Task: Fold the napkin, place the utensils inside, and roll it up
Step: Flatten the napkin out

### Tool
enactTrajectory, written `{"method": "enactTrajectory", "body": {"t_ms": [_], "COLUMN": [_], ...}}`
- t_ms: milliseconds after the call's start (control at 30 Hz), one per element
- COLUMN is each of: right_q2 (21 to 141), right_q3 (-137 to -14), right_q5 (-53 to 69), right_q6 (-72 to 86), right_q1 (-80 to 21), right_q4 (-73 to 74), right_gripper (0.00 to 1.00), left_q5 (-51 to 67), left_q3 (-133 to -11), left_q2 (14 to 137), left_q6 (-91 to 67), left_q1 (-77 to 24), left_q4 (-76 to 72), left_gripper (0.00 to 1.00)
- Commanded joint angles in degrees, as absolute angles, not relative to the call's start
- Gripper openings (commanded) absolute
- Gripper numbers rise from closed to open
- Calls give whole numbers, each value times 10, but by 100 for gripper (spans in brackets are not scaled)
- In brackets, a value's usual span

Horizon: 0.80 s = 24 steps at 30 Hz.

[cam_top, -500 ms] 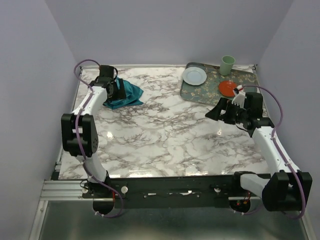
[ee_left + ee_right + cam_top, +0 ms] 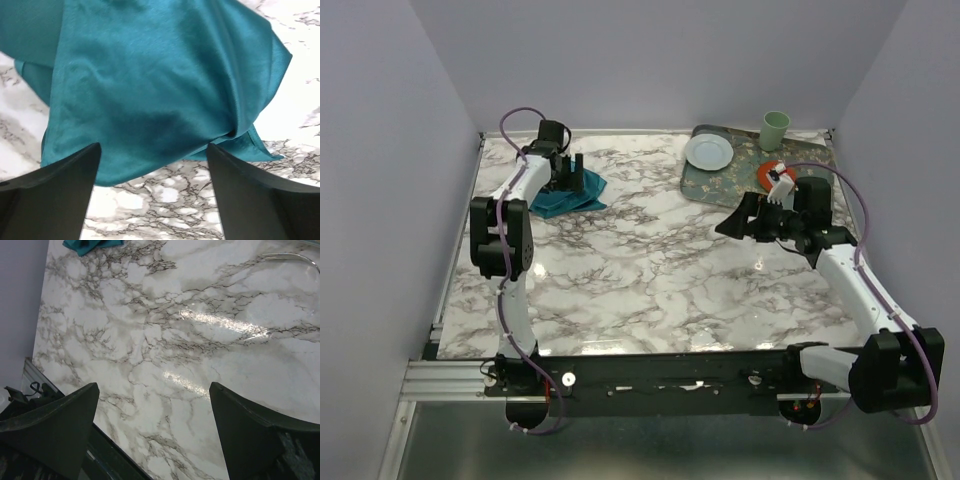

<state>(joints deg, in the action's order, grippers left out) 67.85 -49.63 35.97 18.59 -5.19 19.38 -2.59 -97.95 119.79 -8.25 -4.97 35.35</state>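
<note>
**Napkin bunched at the far left, fold not yet begun**

The teal napkin (image 2: 563, 200) lies in a crumpled heap at the far left of the marble table (image 2: 650, 270), with loose folds and one corner trailing out. The left gripper (image 2: 570, 172) hangs just above it, jaws spread wide and holding nothing. In the wrist view the cloth fills the gap between the fingers. The right gripper (image 2: 740, 222), also spread and empty, hovers over bare marble near the patterned tray (image 2: 720, 188), which carries a white plate (image 2: 708, 152), a red plate (image 2: 772, 178) and a green cup (image 2: 775, 130). I cannot make out the utensils. The step in hand looks like the opening one: catching the cloth to spread it. Next, the left jaws likely need to drop onto an edge or corner and pinch it.
</note>
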Motion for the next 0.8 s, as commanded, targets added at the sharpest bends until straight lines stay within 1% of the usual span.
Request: {"method": "enactTrajectory", "body": {"t_ms": [0,33,67,133,167,233,267,300,433,467,533,567,600,633,667,767], "right_q2": [680,682,685,697,701,727,738,753,843,857,885,907,917,928,938,982], "right_q3": [-507,-509,-511,-521,-525,-539,-547,-555,-609,-629,-645,-651,-662,-665,-670,-690], "right_q5": [367,366,364,353,346,331,327,312,287,287,291,290,288,292,298,318], "right_q6": [203,207,210,214,217,222,227,228,217,214,209,200,195,190,182,175], "right_q1": [-78,-82,-92,-105,-119,-135,-154,-164,-227,-237,-261,-268,-281,-288,-294,-328], "right_q4": [157,155,153,149,146,129,126,120,113,111,107,105,103,100,99,98], "right_gripper": [100,100,100,100,100,100,100,100,100,100,100,100,100,100,100,100], "left_q5": [-45,-54,-63,-77,-82,-77,-84,-88,-33,-17,-12,-1,44,57,63,82], "left_q3": [-1013,-1017,-1014,-1008,-1001,-983,-958,-944,-833,-783,-743,-693,-666,-639,-595,-530], "left_q2": [1238,1244,1245,1240,1230,1208,1182,1167,1064,1017,970,943,889,862,817,737], "left_q6": [-67,-65,-67,-69,-72,-82,-86,-95,-155,-161,-182,-212,-227,-240,-259,-293], "left_q1": [-60,-63,-65,-69,-76,-83,-94,-98,-114,-119,-123,-123,-125,-140,-148,-164], "left_q4": [362,363,363,359,359,356,354,354,346,341,347,346,338,332,330,325], "left_gripper": [86,80,65,52,37,23,3,0,0,0,0,0,0,0,0,0]}}
